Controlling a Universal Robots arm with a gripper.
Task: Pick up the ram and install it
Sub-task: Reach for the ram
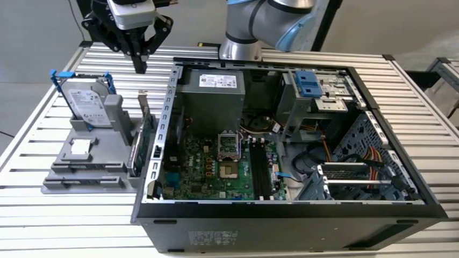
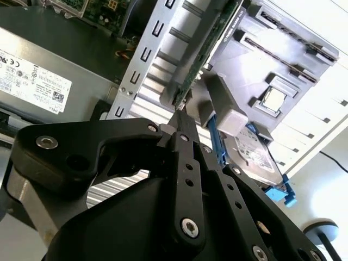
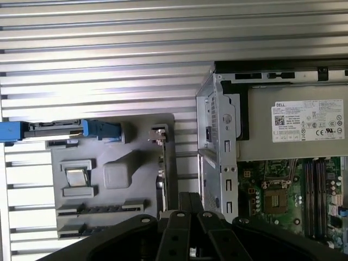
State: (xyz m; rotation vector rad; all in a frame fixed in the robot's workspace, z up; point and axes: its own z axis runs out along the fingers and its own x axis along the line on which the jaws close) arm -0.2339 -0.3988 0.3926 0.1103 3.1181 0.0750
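Starting at the exterior view's left, the silver hard drive in a blue frame [image 1: 87, 105] stands on the grey plastic holder block [image 1: 93, 185], down and off to that side of the black two-fingered pincer [image 1: 140, 68]. The ram [image 3: 101, 207], a thin dark stick, seems to sit on its edge in a slot of that block, lower than the pincer and well apart from it. Its long side runs the same way as the hard drive and crosswise to the tall green card with a metal bracket [image 1: 141, 142], which stands almost under the pincer. The pincer hangs high, its fingers pinched close together with nothing between them. There is just this one arm. Past the card lies the open black computer case [image 1: 287, 212]. Only the ram's top edge shows. The pincer's own body does not cover the next slot in the exterior view.
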